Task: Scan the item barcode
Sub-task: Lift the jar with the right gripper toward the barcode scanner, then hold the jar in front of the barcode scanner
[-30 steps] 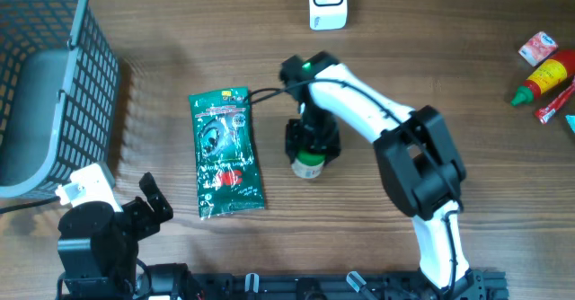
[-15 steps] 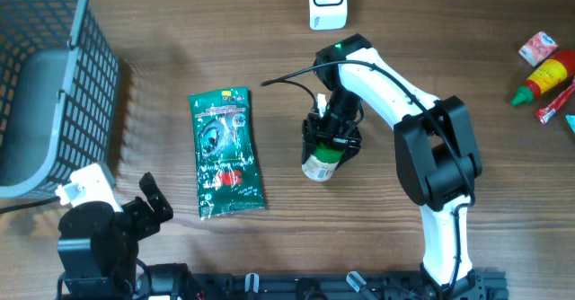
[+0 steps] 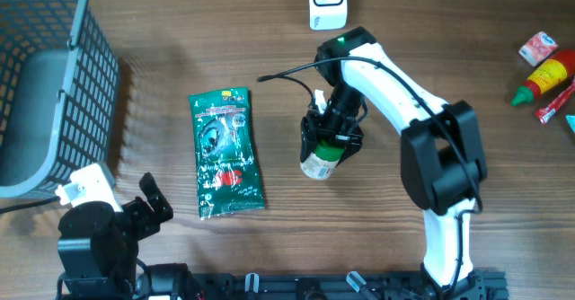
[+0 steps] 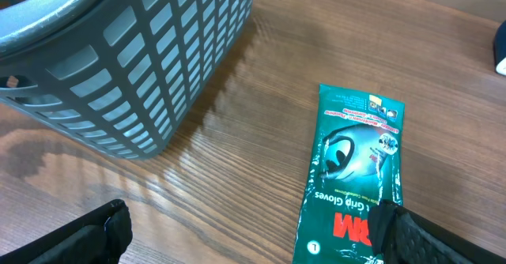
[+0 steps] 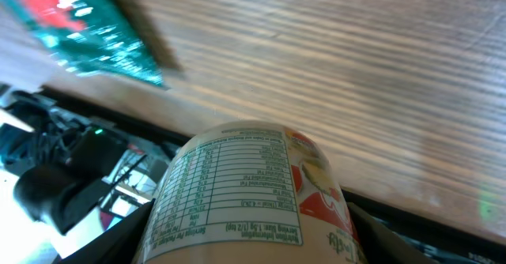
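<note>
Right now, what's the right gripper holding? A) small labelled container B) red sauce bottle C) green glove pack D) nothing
A: the right gripper is closed around the small labelled container, whose nutrition panel fills the right wrist view; the green glove pack lies apart, untouched.

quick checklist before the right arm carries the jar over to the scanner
1. Right gripper closed on the jar: ok.
2. Barcode facing outward: cannot tell; the right wrist view shows only the nutrition panel.
3. Scanner in view at the far table edge, nothing lying between it and the jar: ok.
4. Left gripper open and parked well away: ok.
5. Glove packet flat on the table, apart from the jar: ok.
</note>
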